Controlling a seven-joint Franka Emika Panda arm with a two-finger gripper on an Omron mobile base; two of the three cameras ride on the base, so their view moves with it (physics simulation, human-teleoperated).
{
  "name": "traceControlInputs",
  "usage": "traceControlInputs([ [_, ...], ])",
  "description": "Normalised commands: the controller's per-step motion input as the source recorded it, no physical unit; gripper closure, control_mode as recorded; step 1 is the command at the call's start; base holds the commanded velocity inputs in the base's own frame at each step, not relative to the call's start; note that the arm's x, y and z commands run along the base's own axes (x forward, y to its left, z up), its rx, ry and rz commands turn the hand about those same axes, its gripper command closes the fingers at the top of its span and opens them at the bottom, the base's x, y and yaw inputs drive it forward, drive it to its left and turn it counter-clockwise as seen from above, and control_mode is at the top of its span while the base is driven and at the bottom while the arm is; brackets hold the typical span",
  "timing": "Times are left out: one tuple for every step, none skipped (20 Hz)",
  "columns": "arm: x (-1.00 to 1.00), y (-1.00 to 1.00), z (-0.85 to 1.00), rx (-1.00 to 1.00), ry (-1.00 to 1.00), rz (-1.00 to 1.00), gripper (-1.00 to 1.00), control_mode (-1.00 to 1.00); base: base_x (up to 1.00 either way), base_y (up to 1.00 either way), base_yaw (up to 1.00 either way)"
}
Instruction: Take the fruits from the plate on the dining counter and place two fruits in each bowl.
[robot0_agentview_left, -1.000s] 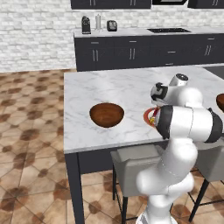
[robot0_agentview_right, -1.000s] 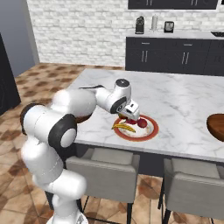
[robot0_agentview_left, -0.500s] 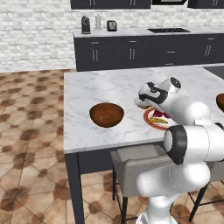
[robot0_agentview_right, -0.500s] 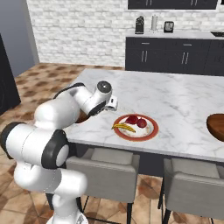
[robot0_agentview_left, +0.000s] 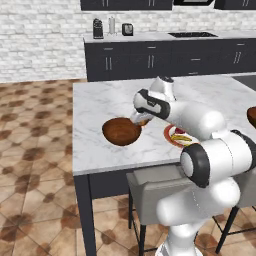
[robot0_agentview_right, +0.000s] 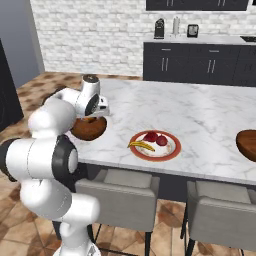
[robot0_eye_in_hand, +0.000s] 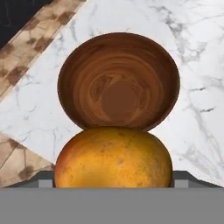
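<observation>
Jaws spread wide around the orange fruit (robot0_eye_in_hand: 113, 157), carried above the counter (robot0_eye_in_hand: 192, 65); empty bowl (robot0_eye_in_hand: 118, 81) lies ahead at 12 o'clock, fruit just short of its near rim.

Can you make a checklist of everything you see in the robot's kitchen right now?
Surface: white marble counter.
Job's things: near bowl empty; second bowl at the counter's far end; plate holds a banana and red fruits; orange fruit is in the gripper, just short of the near bowl.
Clutter: nothing seen.
Grippers: gripper beside the near bowl's rim, closed on the orange fruit.
Cables: nothing seen.
Surroundings: grey stools, dark cabinets, brick wall, tiled floor.
</observation>
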Motion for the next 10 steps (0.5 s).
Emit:
traceControlInputs([
  [0.55,0.54,-0.46,-0.01,0.1,0.0,1.0,-1.0,0.0,0.0,0.0],
  [0.34,0.37,-0.41,0.0,0.0,0.0,1.0,-1.0,0.0,0.0,0.0],
  [0.25,0.41,-0.24,0.0,-0.01,0.0,1.0,-1.0,0.0,0.0,0.0],
  [0.25,0.4,-0.16,0.0,0.0,0.0,1.0,-1.0,0.0,0.0,0.0],
  [0.28,0.37,-0.18,-0.11,0.0,0.0,1.0,-1.0,0.0,0.0,0.0],
  [0.31,0.37,-0.21,-0.17,0.07,0.0,1.0,-1.0,0.0,0.0,0.0],
  [0.3,0.33,-0.27,-0.17,0.15,0.0,1.0,-1.0,0.0,0.0,0.0],
  [0.26,0.27,-0.37,-0.14,0.18,0.0,1.0,-1.0,0.0,0.0,0.0],
  [0.21,0.2,-0.35,-0.15,0.21,0.0,1.0,-1.0,0.0,0.0,0.0],
  [0.16,0.15,-0.34,-0.15,0.22,-0.01,1.0,-1.0,0.0,0.0,0.0],
])
